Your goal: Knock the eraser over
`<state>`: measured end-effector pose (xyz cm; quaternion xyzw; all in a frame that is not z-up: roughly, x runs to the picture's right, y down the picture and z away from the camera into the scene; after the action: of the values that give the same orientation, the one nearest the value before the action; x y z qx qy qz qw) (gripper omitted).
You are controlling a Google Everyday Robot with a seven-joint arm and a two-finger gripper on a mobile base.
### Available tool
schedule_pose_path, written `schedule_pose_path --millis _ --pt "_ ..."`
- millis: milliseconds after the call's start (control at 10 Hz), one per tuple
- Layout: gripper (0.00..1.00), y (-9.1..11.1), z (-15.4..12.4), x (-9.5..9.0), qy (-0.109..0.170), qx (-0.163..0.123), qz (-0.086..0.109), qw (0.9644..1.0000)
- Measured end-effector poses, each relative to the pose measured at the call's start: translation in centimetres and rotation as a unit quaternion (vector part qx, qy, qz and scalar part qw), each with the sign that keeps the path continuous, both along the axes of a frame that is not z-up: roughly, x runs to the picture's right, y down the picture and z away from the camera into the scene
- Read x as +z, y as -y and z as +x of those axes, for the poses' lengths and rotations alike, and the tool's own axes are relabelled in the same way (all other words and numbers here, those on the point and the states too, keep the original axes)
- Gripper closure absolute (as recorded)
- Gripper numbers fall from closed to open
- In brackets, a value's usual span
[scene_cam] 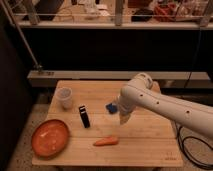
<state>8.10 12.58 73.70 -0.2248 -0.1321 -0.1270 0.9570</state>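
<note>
The eraser (84, 116), a small black block with a pale edge, stands upright on the wooden table (145, 145), left of centre. My gripper (123, 118) hangs from the white arm (165, 104) to the right of the eraser, about a hand's width away and not touching it. An orange carrot (106, 141) lies in front of the gripper, nearer the table's front edge.
A white cup (64, 97) stands at the back left. An orange plate (50, 137) lies at the front left. A flat blue pad (111, 107) lies just behind the gripper, partly hidden by the arm. A dark shelf and ledge run behind the table.
</note>
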Motion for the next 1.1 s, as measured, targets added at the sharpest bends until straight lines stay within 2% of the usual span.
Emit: schedule_pose_path --millis 200,500,700,800,1100 --pt "0.45 -0.2 -0.3 0.4 0.004 0.003 -0.001 1.0" --pt "0.74 -0.3 -0.8 0.9 0.013 0.011 -0.001 0.9999" --pt "0.93 -0.5 -2.2 1.3 0.027 0.007 -0.001 0.9996" --pt "0.98 -0.6 -2.7 1.5 0.033 0.006 -0.003 0.9994" --pt "0.99 -0.9 -4.3 2.0 0.045 0.007 -0.008 0.9989"
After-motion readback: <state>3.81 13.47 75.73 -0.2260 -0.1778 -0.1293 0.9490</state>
